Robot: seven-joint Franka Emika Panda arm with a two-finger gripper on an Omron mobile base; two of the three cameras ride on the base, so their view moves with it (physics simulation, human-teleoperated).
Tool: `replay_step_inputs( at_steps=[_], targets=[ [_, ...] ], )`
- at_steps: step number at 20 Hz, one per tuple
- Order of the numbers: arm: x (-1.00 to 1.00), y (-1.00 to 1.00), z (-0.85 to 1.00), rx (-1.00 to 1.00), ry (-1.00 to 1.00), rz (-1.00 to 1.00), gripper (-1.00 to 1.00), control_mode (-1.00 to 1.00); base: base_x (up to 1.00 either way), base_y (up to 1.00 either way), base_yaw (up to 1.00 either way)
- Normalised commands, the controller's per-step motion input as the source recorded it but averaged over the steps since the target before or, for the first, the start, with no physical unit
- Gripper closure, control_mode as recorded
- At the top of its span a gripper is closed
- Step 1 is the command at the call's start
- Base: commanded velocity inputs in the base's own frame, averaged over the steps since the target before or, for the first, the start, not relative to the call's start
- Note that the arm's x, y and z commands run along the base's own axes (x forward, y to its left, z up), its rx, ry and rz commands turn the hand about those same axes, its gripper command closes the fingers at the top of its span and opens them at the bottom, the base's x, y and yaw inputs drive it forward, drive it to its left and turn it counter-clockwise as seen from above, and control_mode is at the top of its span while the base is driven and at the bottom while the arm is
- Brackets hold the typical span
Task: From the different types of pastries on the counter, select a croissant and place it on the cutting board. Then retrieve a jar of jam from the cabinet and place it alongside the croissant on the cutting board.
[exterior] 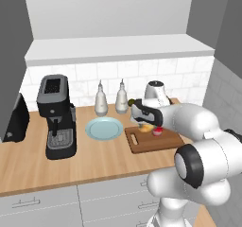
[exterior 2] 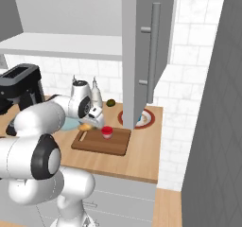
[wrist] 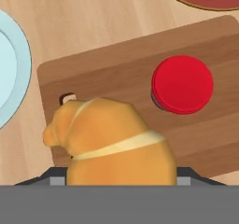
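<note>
Pincer point(exterior: 145, 125) holds the croissant point(wrist: 109, 141) above the cutting board's point(wrist: 116, 69) handle end, beside the jar of jam point(wrist: 182, 84) (already placed), ready for release.

Kitchen; coffee machine point(exterior: 60, 119), tiled backsplash point(exterior: 123, 77)

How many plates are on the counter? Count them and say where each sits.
2. A light blue plate lies on the counter left of the cutting board. A red-rimmed plate lies beyond the board's far right corner, partly hidden behind the cabinet door. More may be hidden.
</note>
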Motion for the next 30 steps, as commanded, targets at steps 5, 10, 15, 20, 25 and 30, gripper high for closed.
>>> replay_step_inputs(
  at_steps=[5,10,15,20,25,30],
  targets=[
    [0.0,-0.14,-0.19,-0.13,-0.01,0.05,1.0,-1.0,0.0,0.0,0.0],
    [0.0,0.0,-0.23,0.0,-0.03,0.05,1.0,-1.0,0.0,0.0,0.0],
    [0.0,0.0,-0.18,0.0,0.0,0.0,1.0,-1.0,0.0,0.0,0.0],
    [0.03,0.0,-0.02,0.0,0.0,0.0,1.0,-1.0,0.0,0.0,0.0],
    [0.09,0.0,-0.24,0.0,0.0,0.02,1.0,-1.0,0.0,0.0,0.0],
    [0.04,0.0,-0.21,0.0,0.0,0.01,1.0,-1.0,0.0,0.0,0.0]
  ],
)
